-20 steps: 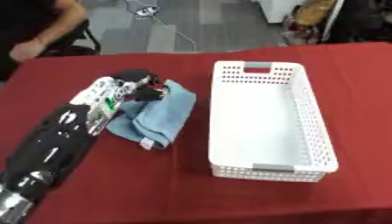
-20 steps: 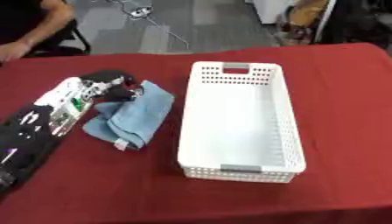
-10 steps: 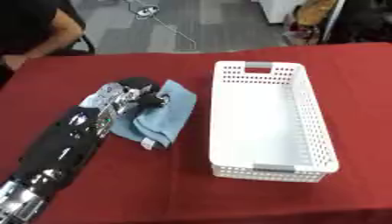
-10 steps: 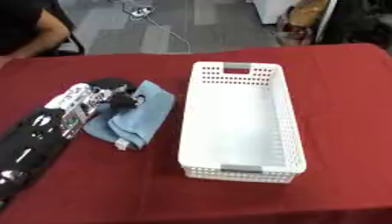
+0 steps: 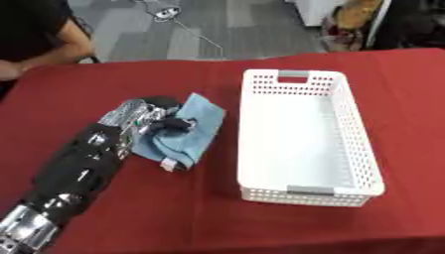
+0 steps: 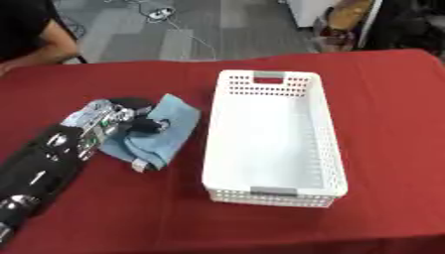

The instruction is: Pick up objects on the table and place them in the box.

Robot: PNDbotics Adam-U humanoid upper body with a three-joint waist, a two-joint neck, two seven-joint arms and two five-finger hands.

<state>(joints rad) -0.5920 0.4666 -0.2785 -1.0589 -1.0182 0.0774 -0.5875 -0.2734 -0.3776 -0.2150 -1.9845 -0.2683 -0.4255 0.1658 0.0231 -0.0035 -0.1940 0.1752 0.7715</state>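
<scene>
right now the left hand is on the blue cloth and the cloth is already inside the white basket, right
Not quite. The left hand is on the blue cloth, its fingers still open on the fabric, but the cloth lies on the red table to the left of the white basket, not inside it. The left eye view shows the basket holding nothing.

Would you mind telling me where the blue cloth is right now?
The blue cloth lies on the red table, left of the white box, with the left hand on its left part.
</scene>
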